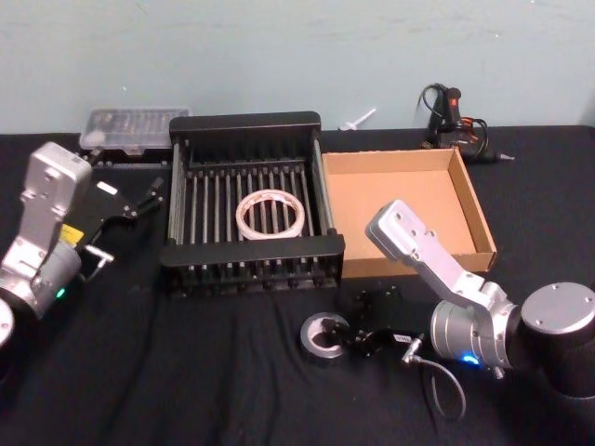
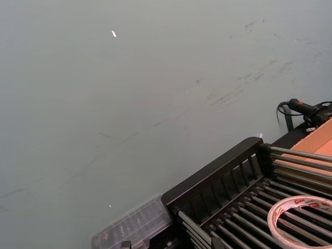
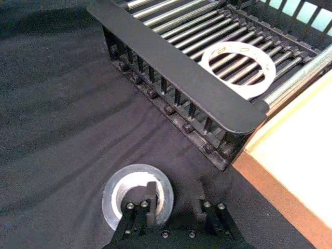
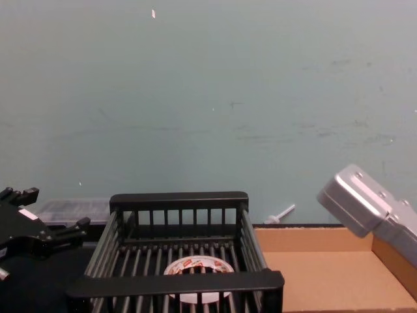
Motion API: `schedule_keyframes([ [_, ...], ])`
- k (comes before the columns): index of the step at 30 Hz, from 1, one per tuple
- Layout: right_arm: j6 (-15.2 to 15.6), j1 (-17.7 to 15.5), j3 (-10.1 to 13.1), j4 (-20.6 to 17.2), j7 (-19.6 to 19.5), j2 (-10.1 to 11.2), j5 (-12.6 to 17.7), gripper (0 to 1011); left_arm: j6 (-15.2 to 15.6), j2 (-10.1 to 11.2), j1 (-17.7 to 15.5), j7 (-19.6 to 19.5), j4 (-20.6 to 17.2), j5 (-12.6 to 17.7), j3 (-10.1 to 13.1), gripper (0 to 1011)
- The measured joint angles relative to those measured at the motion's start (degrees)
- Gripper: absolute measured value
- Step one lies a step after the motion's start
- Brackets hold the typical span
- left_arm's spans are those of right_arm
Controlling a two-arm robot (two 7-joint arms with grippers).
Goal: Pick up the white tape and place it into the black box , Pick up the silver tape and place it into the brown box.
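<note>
Head view, right gripper (image 1: pixel 346 338) straddling silver tape (image 1: pixel 323 335) rim

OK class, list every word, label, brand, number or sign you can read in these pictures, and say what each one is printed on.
None can be read.
Red print on the inner core of the white tape, which lies in the black box: too small and blurred to read.
Yellow label on the left arm beside the left gripper: too blurred to read.
The silver tape, the brown box and the right gripper: no text seen.
</note>
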Motion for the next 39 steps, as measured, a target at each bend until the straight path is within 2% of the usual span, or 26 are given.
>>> schedule_keyframes([
  [3, 0.0, 0.0, 0.0, 0.0, 0.0, 0.0, 0.0, 370, 0.0, 0.0, 0.0, 0.0, 0.0, 0.0, 0.0, 1001],
  [4, 0.0, 0.0, 0.0, 0.0, 0.0, 0.0, 0.0, 312, 0.0, 0.0, 0.0, 0.0, 0.0, 0.0, 0.0, 1001],
  [8, 0.0, 0.0, 0.0, 0.0, 0.0, 0.0, 0.0, 194, 0.0, 0.0, 0.0, 0.0, 0.0, 0.0, 0.0, 1001],
  [11, 0.0, 0.0, 0.0, 0.0, 0.0, 0.0, 0.0, 151, 0.0, 0.0, 0.0, 0.0, 0.0, 0.0, 0.0, 1001],
  [18, -0.1, -0.1, 0.1, 0.0, 0.0, 0.0, 0.1, 151, 0.0, 0.0, 0.0, 0.0, 0.0, 0.0, 0.0, 1001],
  [25, -1.4, -1.1, 1.6, -1.4, 0.3, 0.7, 1.3, 151, 0.0, 0.0, 0.0, 0.0, 0.0, 0.0, 0.0, 1001],
  [35, -3.5, -4.7, 5.4, -5.8, -0.1, 4.4, 3.9, 151, 0.0, 0.0, 0.0, 0.0, 0.0, 0.0, 0.0, 1001],
  [39, -4.2, -6.8, 8.3, -7.7, -1.7, 6.2, 5.2, 151, 0.0, 0.0, 0.0, 0.0, 0.0, 0.0, 0.0, 1001],
])
